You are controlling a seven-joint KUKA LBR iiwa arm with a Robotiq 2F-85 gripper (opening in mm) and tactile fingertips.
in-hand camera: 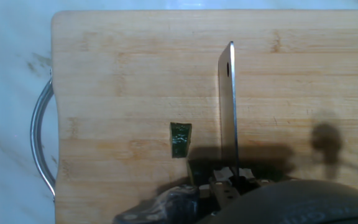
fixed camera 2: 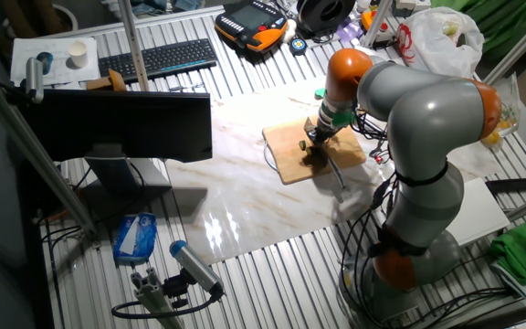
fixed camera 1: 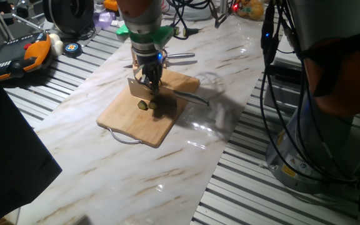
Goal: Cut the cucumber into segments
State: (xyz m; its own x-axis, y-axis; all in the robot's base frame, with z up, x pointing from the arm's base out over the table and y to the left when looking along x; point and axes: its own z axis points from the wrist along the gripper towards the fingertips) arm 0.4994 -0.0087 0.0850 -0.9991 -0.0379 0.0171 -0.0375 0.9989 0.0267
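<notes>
We see the gripper (fixed camera 1: 150, 82) lowered over a wooden cutting board (fixed camera 1: 121, 120) that lies on the marble-patterned table (fixed camera 1: 74, 150). In the hand view a knife blade (in-hand camera: 228, 106) runs straight up from the fingers, seen edge-on, with a hole near its far tip; the fingers are clamped on the knife at its base, where pale parts of the hand press against the metal. In one fixed view the blade (fixed camera 1: 137, 89) shows as a flat grey plate standing upright on the board beside the fingers.

One small dark green segment (in-hand camera: 180, 139) lies on the board just left of the blade, apart from it, with a paler face showing. Below it, at the lower edge of the hand view, another dark green piece of cucumber (in-hand camera: 194, 176) sits partly hidden by the hand, so we cannot tell its full shape. In one fixed view two small green pieces (fixed camera 1: 144, 105) lie close together under the gripper.

The board's metal loop handle (in-hand camera: 41, 143) curves off its left side in the hand view. A second knife (fixed camera 1: 191, 97) rests beyond the board's far edge. From the other fixed view, the grey and orange arm (fixed camera 2: 409, 100) bends down over the board (fixed camera 2: 290, 151).
</notes>
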